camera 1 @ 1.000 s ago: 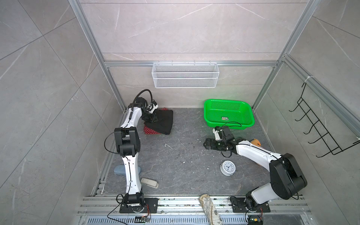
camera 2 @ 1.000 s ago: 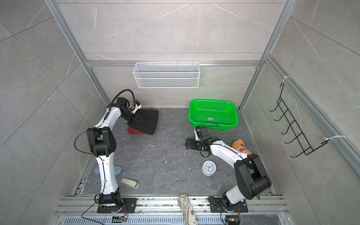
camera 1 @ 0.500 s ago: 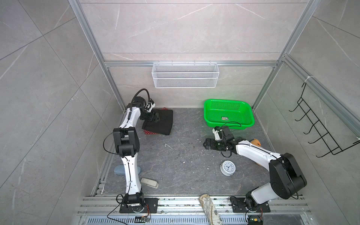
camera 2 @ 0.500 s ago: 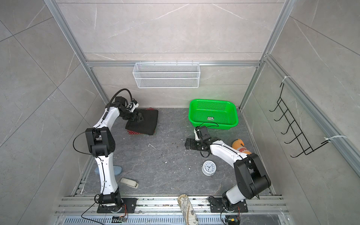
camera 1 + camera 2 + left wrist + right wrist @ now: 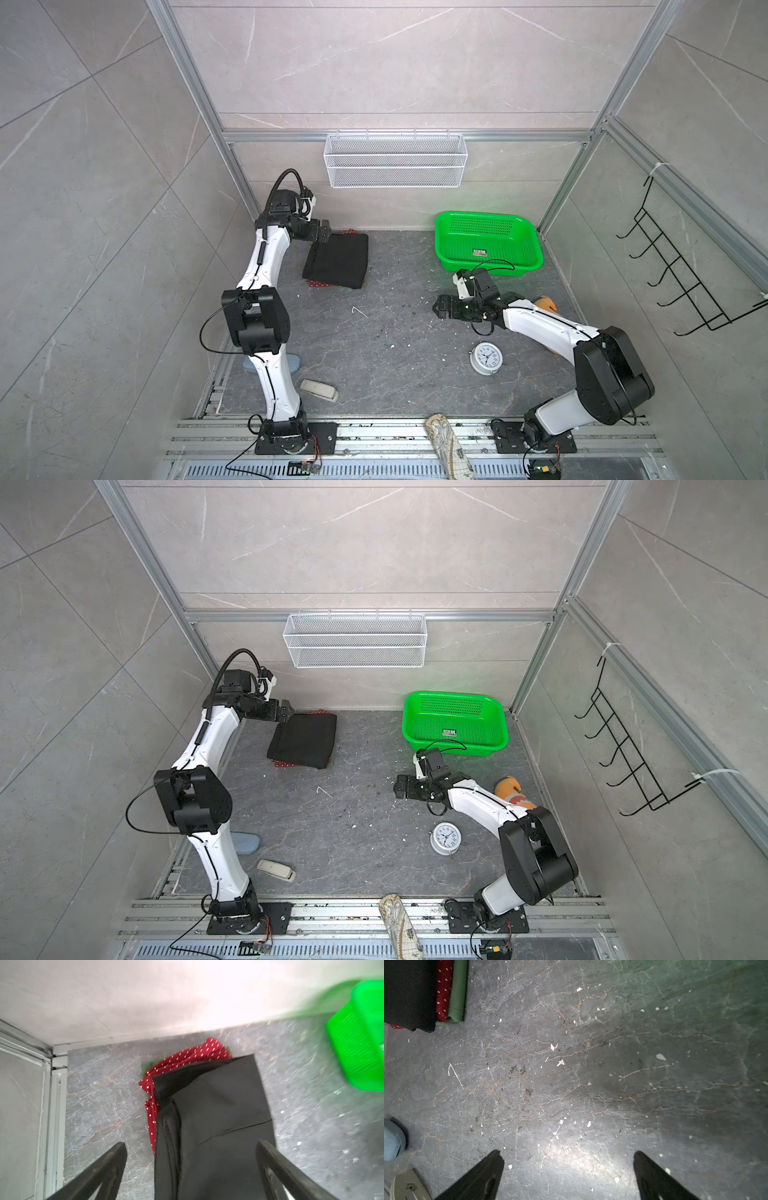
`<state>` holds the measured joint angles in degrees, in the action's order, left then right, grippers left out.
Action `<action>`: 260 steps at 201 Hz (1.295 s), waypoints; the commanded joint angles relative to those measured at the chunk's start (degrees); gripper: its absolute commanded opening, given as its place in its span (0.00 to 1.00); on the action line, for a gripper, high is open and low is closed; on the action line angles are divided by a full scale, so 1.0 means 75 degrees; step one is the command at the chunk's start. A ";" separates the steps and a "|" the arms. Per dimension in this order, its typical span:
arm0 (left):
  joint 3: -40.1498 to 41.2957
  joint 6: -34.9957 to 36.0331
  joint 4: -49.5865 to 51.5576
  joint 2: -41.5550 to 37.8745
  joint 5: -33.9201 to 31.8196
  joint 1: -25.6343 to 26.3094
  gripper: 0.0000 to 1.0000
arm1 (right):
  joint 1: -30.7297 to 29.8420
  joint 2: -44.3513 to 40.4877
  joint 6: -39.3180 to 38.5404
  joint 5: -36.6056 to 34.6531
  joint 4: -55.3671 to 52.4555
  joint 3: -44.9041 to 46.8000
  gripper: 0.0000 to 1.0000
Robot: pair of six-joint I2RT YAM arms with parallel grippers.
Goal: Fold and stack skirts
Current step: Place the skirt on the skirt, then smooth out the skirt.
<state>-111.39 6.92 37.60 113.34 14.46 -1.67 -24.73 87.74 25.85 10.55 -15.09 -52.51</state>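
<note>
Black cloth on top: the black skirt [image 5: 336, 262] lies folded flat on the dark stone tabletop [image 5: 374, 328], directly under and ahead of the left gripper [image 5: 324, 232]. From the wrist, that gripper [image 5: 191, 1145] has its fingers [image 5: 112, 1159] spread wide, one to each side of the skirt's near end, pinching nothing. Cannot tell whether the tips touch the cloth.

Red dotted skirt [image 5: 193, 1057] sticks out from under the black one, beyond the fingertips and along one side. A sliver of the green skirt [image 5: 145, 1067] shows beneath the red. All three are stacked in one pile.

Right gripper [image 5: 440, 309] hangs over bare tabletop, well apart from the pile. Its fingers [image 5: 488, 1169] are spread, with only stone between them. Far ahead of it and off to one side the pile's edges show stepped: black [image 5: 409, 991], red [image 5: 443, 991], green [image 5: 456, 991].

Green plastic basket [image 5: 536, 253] sits near the right gripper's wrist. A small white clock [image 5: 485, 358] lies beside the right arm.
</note>
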 commanded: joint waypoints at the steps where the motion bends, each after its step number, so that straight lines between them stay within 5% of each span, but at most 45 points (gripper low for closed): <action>1: 0.0410 -0.0818 -0.0812 -0.0595 0.0936 -0.0045 0.92 | -0.0002 -0.0054 -0.0141 0.0106 0.0124 -0.0105 1.00; 46: 0.1288 -0.2088 -0.1850 -0.0600 0.2265 0.0120 0.76 | 0.0004 0.0008 -0.0130 0.0187 0.0172 -0.0113 1.00; 133: 0.1536 -0.3172 -0.3027 0.0659 0.1230 0.0295 0.49 | 0.0004 -0.0034 -0.0158 0.0116 0.0073 -0.0138 1.00; 181: 0.1358 -0.3440 -0.3255 0.1301 0.0610 0.0264 0.47 | 0.0002 0.0099 -0.0200 0.0060 -0.0038 -0.0270 1.00; 260: 0.1421 -0.3895 -0.3787 0.1388 0.1284 -0.0121 0.48 | 0.0005 0.0368 -0.0270 -0.0024 -0.0109 -0.0437 1.00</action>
<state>-99.42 -19.99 12.88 124.53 21.56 -0.99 -24.73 89.30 24.99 11.09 -14.79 -53.98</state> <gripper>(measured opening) 0.477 0.997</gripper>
